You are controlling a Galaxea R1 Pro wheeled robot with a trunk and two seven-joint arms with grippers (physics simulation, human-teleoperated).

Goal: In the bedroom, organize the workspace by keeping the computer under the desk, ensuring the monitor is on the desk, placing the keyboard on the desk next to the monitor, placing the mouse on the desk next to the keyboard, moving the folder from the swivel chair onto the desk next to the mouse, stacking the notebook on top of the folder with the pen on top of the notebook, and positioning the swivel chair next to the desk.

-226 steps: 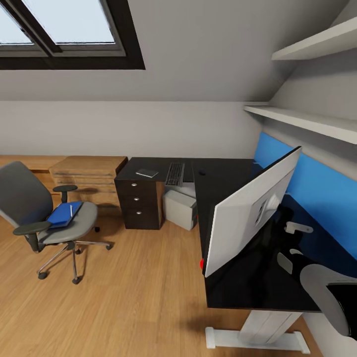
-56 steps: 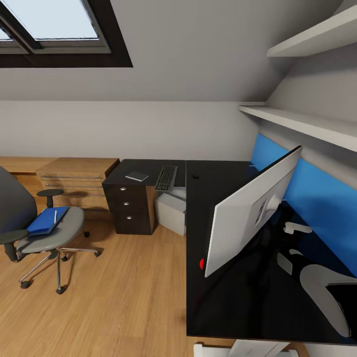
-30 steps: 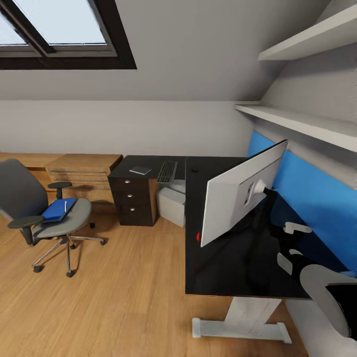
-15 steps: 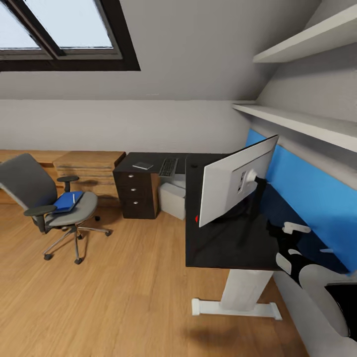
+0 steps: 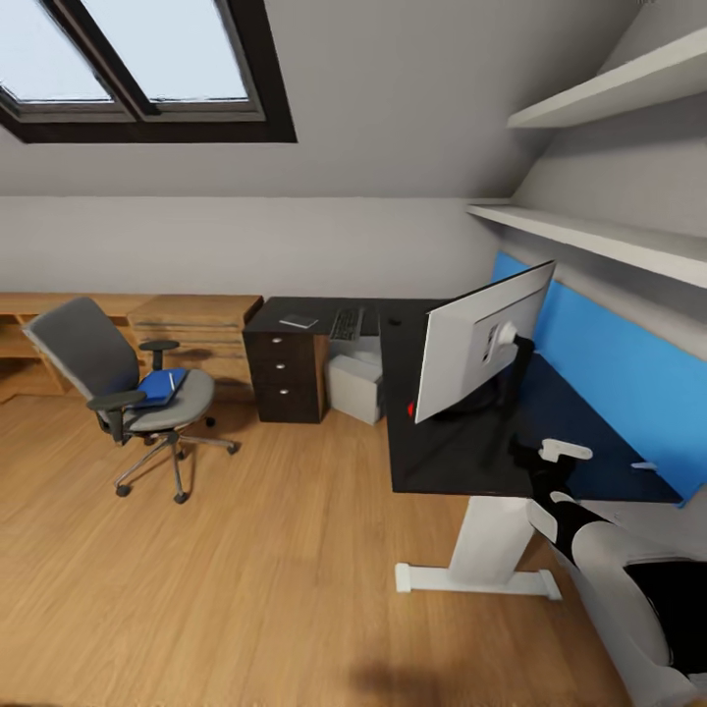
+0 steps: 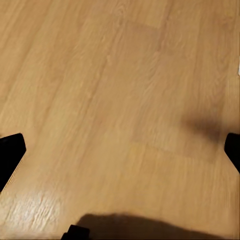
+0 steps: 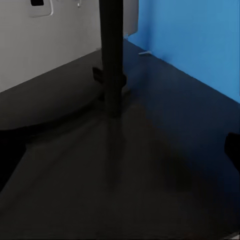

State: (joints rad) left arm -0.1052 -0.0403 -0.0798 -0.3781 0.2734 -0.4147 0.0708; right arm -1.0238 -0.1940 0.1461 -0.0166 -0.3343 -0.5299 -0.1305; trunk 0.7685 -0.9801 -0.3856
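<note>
Pulled back from the desk since half a second ago, view widened, with the monitor standing on it, keyboard and notebook at the far wing, computer beneath. Folder with pen lying on the swivel chair, well apart from the desk. Both claws spread wide, left gripper over bare floor, right gripper over the desktop near the monitor stem; no writing legible.
</note>
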